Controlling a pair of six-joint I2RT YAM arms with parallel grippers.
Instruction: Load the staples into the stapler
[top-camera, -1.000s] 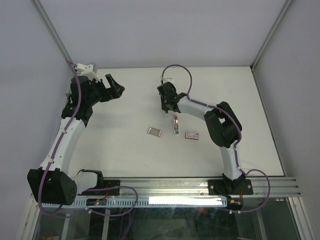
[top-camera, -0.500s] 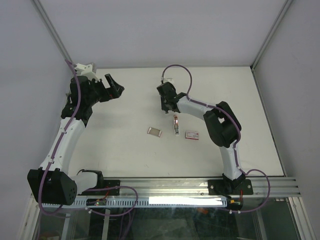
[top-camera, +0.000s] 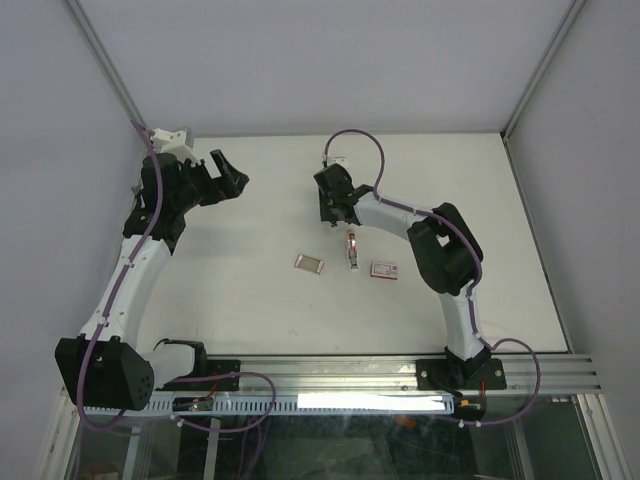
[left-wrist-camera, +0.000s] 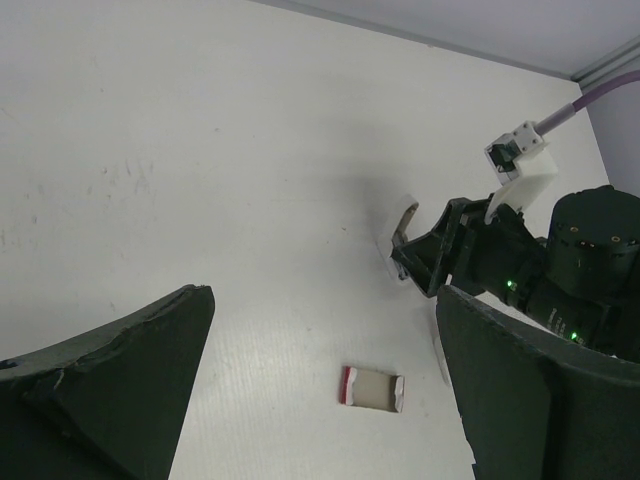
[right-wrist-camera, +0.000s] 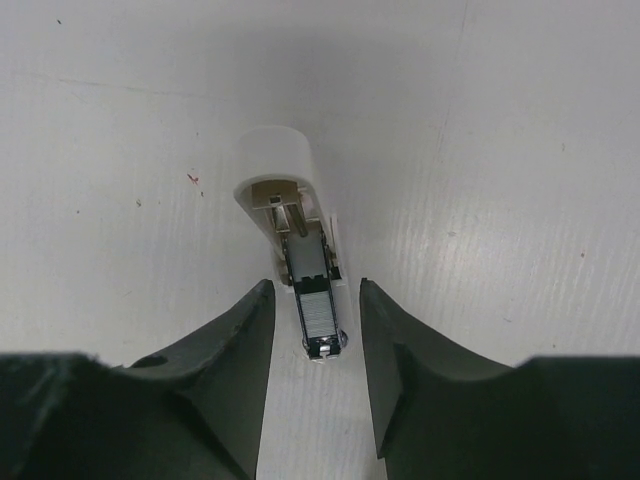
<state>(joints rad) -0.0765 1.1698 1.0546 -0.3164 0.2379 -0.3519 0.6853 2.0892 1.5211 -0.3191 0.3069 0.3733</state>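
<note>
The stapler (top-camera: 351, 248) lies on the white table, opened out. In the right wrist view its pale lid is folded back and its metal channel (right-wrist-camera: 313, 300) holds a strip of staples (right-wrist-camera: 320, 318). My right gripper (right-wrist-camera: 315, 287) is open and hangs just above it, a finger on each side and apart from it; in the top view it (top-camera: 337, 214) sits just behind the stapler. My left gripper (top-camera: 231, 171) is open and empty, raised at the far left. In its own view (left-wrist-camera: 325, 292) it looks down on the table.
A small red-and-white flat box (top-camera: 385, 270) lies right of the stapler. An open cardboard tray with a red edge (top-camera: 309, 263) lies left of it and also shows in the left wrist view (left-wrist-camera: 372, 388). Grey walls enclose the table.
</note>
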